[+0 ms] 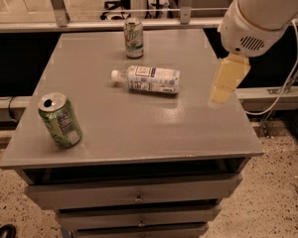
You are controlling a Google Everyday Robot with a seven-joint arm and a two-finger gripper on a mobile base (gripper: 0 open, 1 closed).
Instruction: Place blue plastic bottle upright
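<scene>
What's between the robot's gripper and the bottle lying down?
Only bare tabletop, seen in the camera view. The gripper hangs over its right edge; the blue plastic bottle lies mid-table.

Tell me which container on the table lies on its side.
The plastic bottle; the near can and far can stand upright. The gripper hovers by the table's right edge.

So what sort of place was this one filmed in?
Probably an office or lab: a grey drawer cabinet, office chair bases in the background, and a speckled floor. The robot's hand hangs over the cabinet's right edge.
</scene>
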